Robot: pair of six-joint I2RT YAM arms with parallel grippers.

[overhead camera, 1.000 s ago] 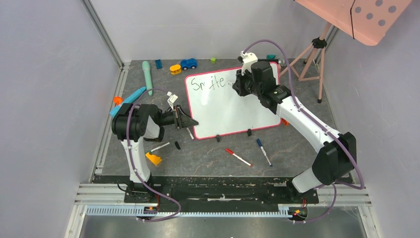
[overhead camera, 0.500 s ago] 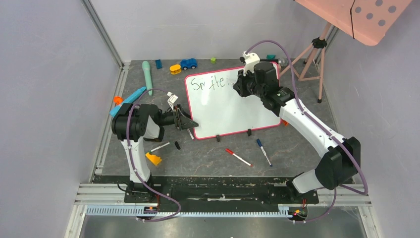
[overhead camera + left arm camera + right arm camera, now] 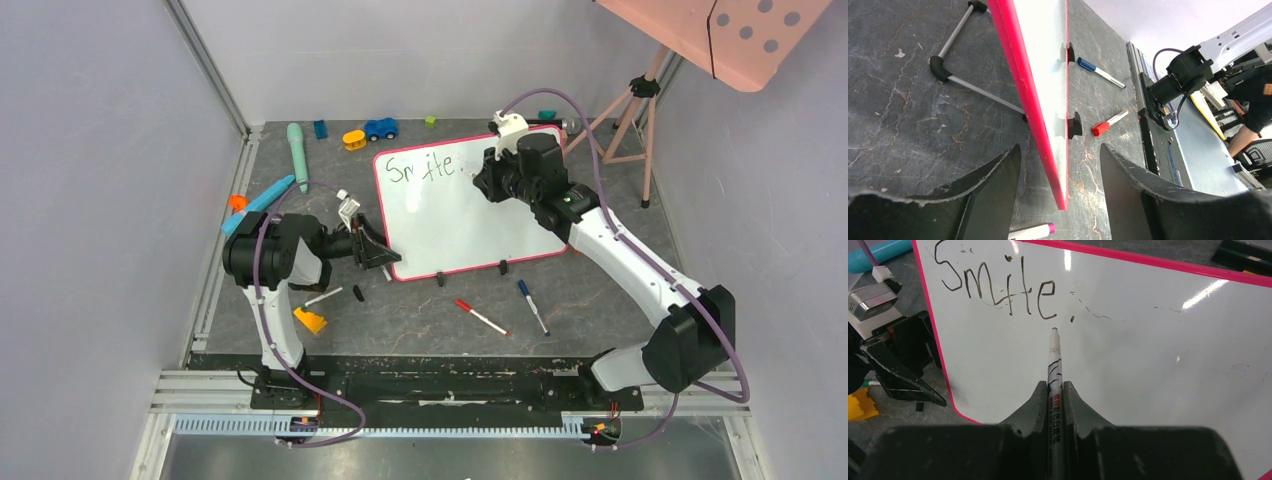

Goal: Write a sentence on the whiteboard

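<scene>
The whiteboard (image 3: pixel 460 215), glossy white in a pink-red frame, stands tilted on black feet. Along its top runs the sentence (image 3: pixel 998 287), black handwriting reading "Smile." with a dot. My right gripper (image 3: pixel 1054 390) is shut on a black-tipped marker (image 3: pixel 1054 365); its tip sits just below that dot, and contact with the board cannot be told. In the top view the right gripper (image 3: pixel 487 180) is over the board's upper right. My left gripper (image 3: pixel 1060 170) is open, its fingers either side of the board's lower left corner (image 3: pixel 1060 197) without touching it.
A red-capped marker (image 3: pixel 482 318), a blue-capped marker (image 3: pixel 533 306), a white marker (image 3: pixel 322 297) and a black cap (image 3: pixel 358 293) lie in front of the board. A yellow block (image 3: pixel 310 320), teal stick (image 3: pixel 297 155) and small toys (image 3: pixel 380 128) lie left and behind. A tripod (image 3: pixel 630 110) stands at the right.
My left gripper has opened around the board's lower left corner. The right gripper with the marker has barely moved.
</scene>
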